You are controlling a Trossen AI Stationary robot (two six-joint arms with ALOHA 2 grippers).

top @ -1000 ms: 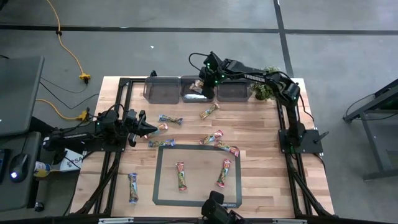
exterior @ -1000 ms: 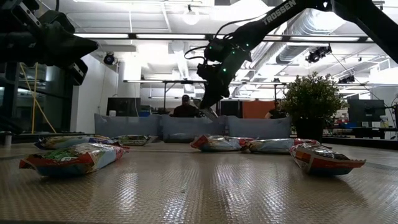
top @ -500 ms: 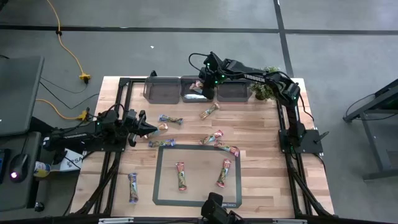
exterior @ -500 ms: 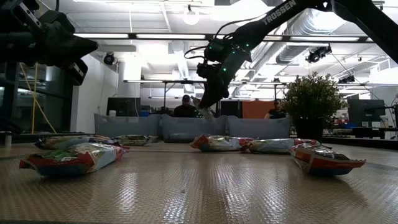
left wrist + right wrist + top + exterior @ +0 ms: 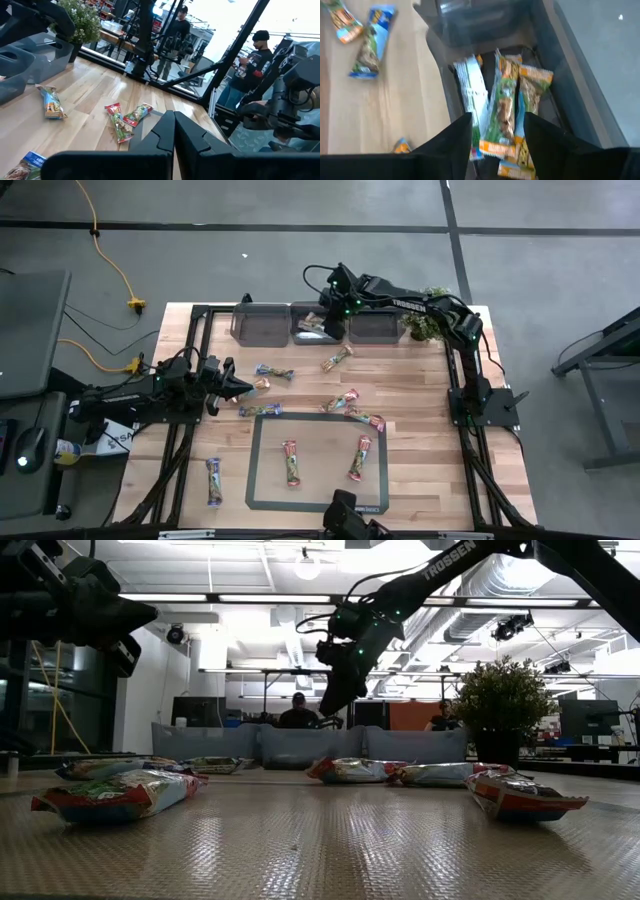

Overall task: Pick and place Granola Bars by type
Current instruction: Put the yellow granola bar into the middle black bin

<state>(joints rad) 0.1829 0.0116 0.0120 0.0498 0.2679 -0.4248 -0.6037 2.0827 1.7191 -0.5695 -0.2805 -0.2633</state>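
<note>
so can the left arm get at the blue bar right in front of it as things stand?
Probably yes. The left gripper sits shut just short of the blue-wrapped bar, a small gold-wrapped bar between them on the table. It would need to open first. The right gripper is away over the middle bin.

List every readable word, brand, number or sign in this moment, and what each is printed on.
"TROSSEN": white letters on the right arm, clearest in the low view; the same print shows in the high view but smaller.
Granola bar wrappers: print too blurred to read.
White label under the left arm: illegible.
</note>
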